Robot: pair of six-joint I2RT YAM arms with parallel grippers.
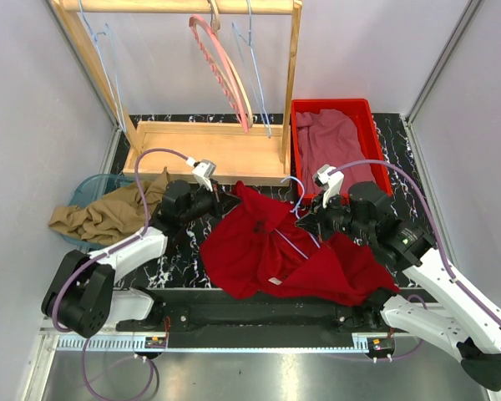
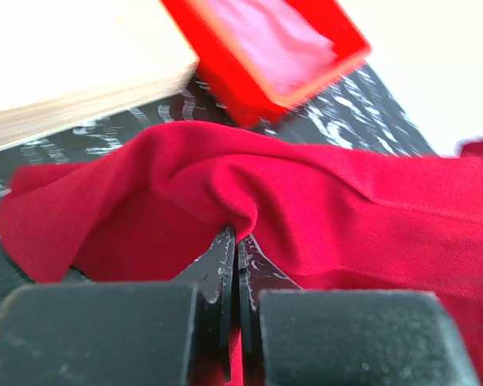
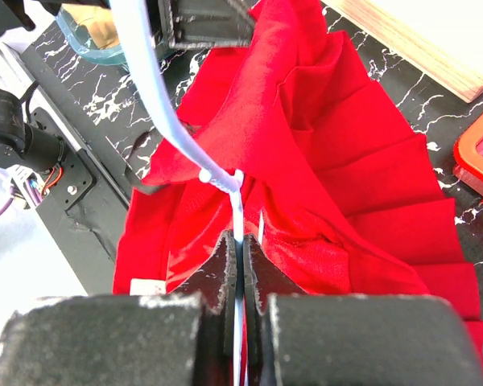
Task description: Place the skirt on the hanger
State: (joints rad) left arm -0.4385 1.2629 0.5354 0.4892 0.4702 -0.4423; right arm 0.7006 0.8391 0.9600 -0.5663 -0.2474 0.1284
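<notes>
Left tool [image 2: 236,241] was clamped shut on a raised fold of the skirt [image 1: 267,251], at the garment's upper left edge in the overhead view, while the right tool [image 3: 241,241] was closed on the thin stem of the hanger [image 3: 158,88]. The hanger lay over the skirt's right-hand part, its pale bar running away from the right tool toward the skirt's lower edge, so the pinched edge sat away from the hanger's far end, and the left arm was nearer that edge. The skirt was soft, matte red cloth, pleated (the folds fanned out plainly in the right wrist view) and slumped on the black marbled surface [image 1: 394,142]. The hanger was slim, smooth, whitish plastic, rigid by the look of it. The next move probably called for drawing the held edge over that bar.
</notes>
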